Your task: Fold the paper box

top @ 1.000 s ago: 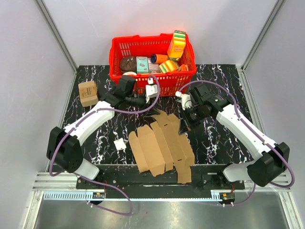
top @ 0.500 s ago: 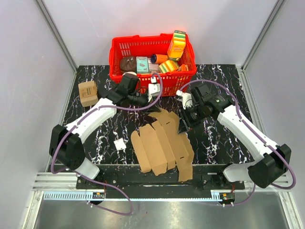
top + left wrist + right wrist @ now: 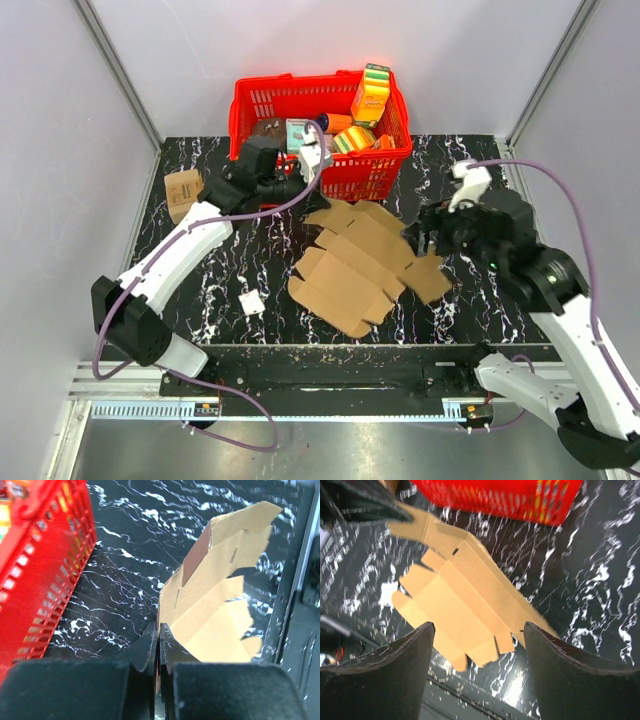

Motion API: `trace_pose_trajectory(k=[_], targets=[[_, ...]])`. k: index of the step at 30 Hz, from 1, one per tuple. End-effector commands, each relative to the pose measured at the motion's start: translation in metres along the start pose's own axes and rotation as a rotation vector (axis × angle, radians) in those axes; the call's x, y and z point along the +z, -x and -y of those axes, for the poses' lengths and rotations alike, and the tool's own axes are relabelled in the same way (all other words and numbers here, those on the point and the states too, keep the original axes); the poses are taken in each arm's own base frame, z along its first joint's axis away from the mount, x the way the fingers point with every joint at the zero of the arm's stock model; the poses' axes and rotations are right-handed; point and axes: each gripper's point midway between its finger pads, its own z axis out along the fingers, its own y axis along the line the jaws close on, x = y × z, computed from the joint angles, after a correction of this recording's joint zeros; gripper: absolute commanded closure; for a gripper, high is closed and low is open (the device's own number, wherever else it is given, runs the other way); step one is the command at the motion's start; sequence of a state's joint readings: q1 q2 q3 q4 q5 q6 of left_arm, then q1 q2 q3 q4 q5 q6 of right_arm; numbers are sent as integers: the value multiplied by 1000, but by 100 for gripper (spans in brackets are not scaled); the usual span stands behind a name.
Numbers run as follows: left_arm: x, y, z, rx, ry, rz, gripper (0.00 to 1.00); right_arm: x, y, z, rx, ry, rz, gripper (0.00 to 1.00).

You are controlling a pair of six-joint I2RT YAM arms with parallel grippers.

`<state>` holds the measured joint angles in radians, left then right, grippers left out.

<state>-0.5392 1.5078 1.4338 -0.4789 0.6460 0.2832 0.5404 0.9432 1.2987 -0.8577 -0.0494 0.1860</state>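
The paper box, spread on the counter near the red basket, is pinched at one flap by the closed left fingers, the right fingers gaping empty above it, so the flap could be torn or creased if pulled.

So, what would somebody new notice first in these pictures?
Probably the bright red basket, full of colourful packages, at the far edge of the black marbled table. In front of it lies the unfolded brown paper box, one flap pinched by the left gripper, while the right gripper hangs open over it.
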Motion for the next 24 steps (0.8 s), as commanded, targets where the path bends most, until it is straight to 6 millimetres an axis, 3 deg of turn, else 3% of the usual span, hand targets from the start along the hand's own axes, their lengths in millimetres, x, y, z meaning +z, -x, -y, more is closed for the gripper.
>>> trace_pose_trajectory(k=[1, 3, 10, 19, 24], targets=[[-50, 71, -4, -130, 203, 209, 100, -21, 45, 15, 69, -113, 208, 22], [-54, 71, 0, -225, 220, 249, 100, -26, 48, 15, 80, -114, 229, 22], [-82, 75, 41, -545, 160, 344, 100, -37, 57, 18, 99, -126, 301, 22], [-96, 88, 114, -638, -124, 357, 100, -60, 70, 18, 134, -122, 408, 22], [-103, 114, 165, -617, -299, 377, 100, -76, 78, 22, 153, -128, 491, 22]])
